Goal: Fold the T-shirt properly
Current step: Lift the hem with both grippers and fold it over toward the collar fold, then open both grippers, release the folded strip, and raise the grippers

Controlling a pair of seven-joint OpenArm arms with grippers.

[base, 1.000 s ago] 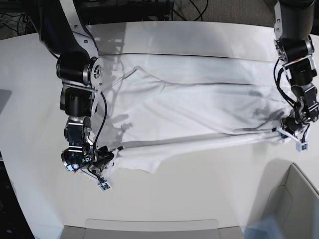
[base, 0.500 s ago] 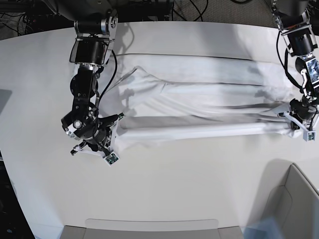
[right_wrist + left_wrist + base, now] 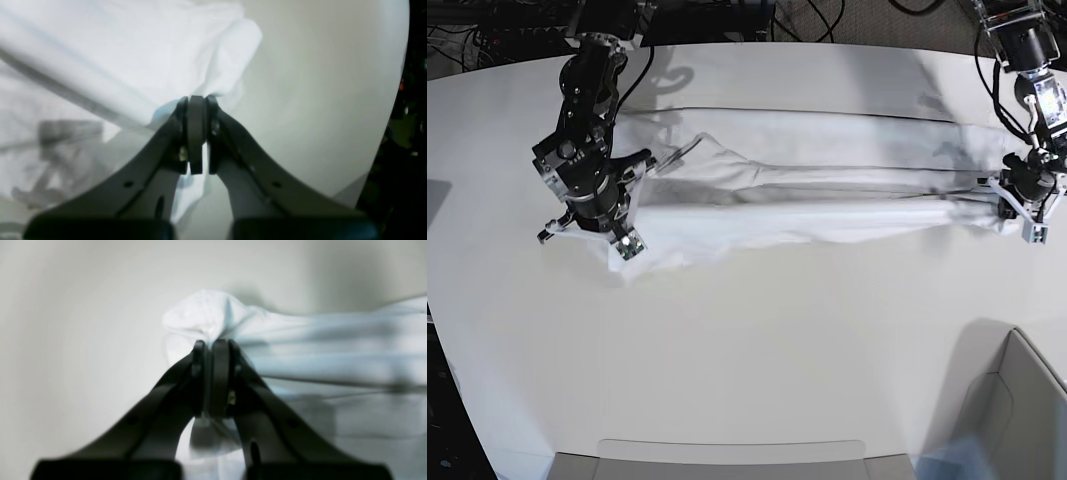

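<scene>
A: Both arms are pinching the shirt (image 3: 827, 190) right now, one at each end of the long fold

B: And the jaws?

A: Clamped together on cloth, both sets. The left gripper (image 3: 211, 346) is biting a bunched corner of white fabric, and the right gripper (image 3: 196, 101) is doing the same at its end

B: Why are they holding it that way?

A: I'm guessing they're carrying the near edge across as one line, so the fold is landing straight rather than slumping in the middle. The cloth between them is looking taut

B: Where's the shirt sitting, then?

A: It's lying across the far half of the table (image 3: 757, 350), stretched side to side, already doubled into a long band with some wrinkling near the right gripper's end

B: Anything getting in the way?

A: Not much. The near half of the table is showing bare. A grey bin (image 3: 1017, 410) is sitting at the near corner on the left arm's side, well apart from the cloth. Cables (image 3: 827, 15) are hanging past the far edge, also away from it

B: Any risk?

A: A loose flap is trailing by the right gripper; that could be creasing under the fold
</scene>
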